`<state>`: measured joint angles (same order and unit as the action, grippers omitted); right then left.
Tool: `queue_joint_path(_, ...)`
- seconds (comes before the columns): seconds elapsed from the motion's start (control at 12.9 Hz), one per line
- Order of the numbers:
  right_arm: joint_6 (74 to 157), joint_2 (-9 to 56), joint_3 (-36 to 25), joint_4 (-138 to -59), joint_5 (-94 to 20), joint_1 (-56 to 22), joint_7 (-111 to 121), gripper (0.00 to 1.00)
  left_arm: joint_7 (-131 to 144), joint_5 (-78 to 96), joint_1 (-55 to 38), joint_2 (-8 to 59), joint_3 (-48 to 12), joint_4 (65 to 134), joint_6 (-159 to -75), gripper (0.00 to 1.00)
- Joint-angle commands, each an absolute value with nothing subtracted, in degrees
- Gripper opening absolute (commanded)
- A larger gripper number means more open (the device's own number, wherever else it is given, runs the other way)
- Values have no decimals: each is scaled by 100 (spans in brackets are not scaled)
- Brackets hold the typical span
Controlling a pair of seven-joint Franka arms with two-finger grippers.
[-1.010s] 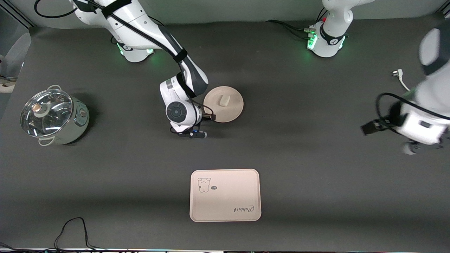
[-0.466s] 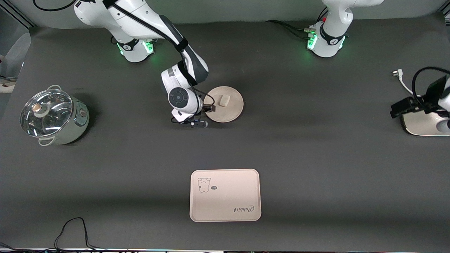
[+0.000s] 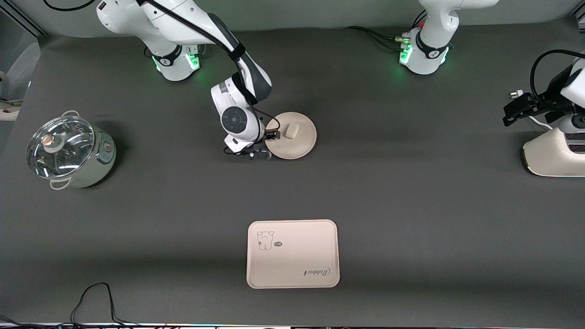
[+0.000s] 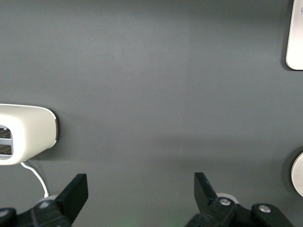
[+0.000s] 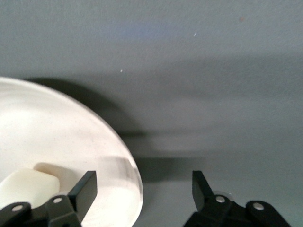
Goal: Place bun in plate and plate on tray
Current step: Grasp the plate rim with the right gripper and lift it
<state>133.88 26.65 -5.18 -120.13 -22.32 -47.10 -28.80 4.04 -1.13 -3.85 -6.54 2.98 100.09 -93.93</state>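
Bun (image 3: 290, 130) sitting on plate (image 3: 292, 135); right gripper (image 3: 270, 137) straddling rim, spread wide, tips partly hidden. Left gripper (image 4: 139, 191) hanging wide near toaster (image 3: 554, 157), apparently idle.

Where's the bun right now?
In the front view the bun lies on the round plate, mid-table and farther from the camera than the tray. The right pincer is open at the plate's rim beside it.

Toaster (image 3: 555, 157) cut by frame edge; right arm hides plate (image 3: 295, 139) rim.
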Motion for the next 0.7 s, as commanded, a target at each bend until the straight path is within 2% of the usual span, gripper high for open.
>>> queue_joint_path(0.0,13676,2540,-598,-12278,-2329,-4922,-2953,74,290,-114,-510,-774,396,10274,-9685,100)
queue_joint_path(0.08,13676,2540,-598,-12278,-2329,-4922,-2988,70,290,-140,-510,-773,396,10301,-9703,100)
queue_joint_path(0.23,13693,2558,-598,-12270,-2338,-4983,-3233,54,290,-149,-527,-747,378,10318,-9799,100)
queue_joint_path(0.47,13676,2558,-598,-12261,-2338,-4966,-3401,42,360,-114,-519,-633,369,10187,-9677,100)
queue_joint_path(0.62,13676,2558,-598,-12261,-2338,-4983,-3410,30,325,-105,-519,-633,369,10178,-9729,100)
